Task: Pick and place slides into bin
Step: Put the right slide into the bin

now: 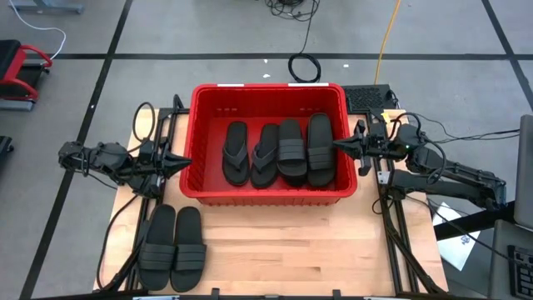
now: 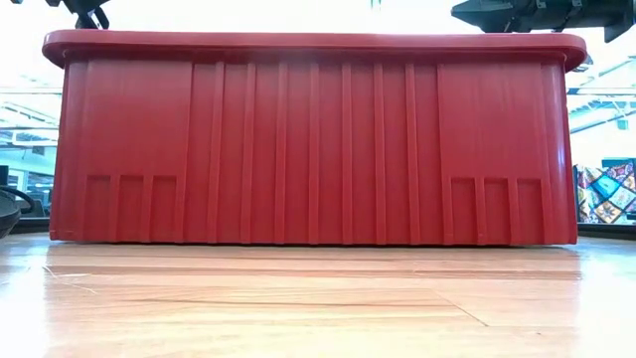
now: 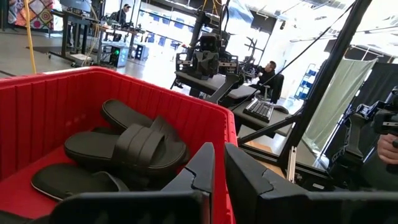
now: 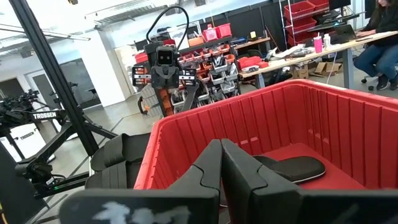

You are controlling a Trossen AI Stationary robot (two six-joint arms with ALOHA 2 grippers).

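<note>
The red bin (image 1: 200, 142) stands at the table's far middle. Four black sandals lie side by side on its floor: two flip-flops (image 1: 236, 152) (image 1: 265, 155) on the left and two band slides (image 1: 291, 150) (image 1: 321, 148) on the right. Two more band slides (image 1: 158, 246) (image 1: 189, 248) lie flat on the table's near left. My left gripper (image 1: 181, 162) is shut and empty at the bin's left rim, and its wrist view (image 3: 217, 149) looks in at the sandals (image 3: 134, 146). My right gripper (image 1: 340, 146) is shut and empty over the bin's right rim; it also shows in its wrist view (image 4: 221, 144).
The bin's tall ribbed near wall (image 2: 318, 149) fills the low view, with both grippers showing above its rim. Arm frames and cables run along the table's left and right edges. Bare wood (image 1: 291, 250) lies in front of the bin. People sit at desks in the room beyond.
</note>
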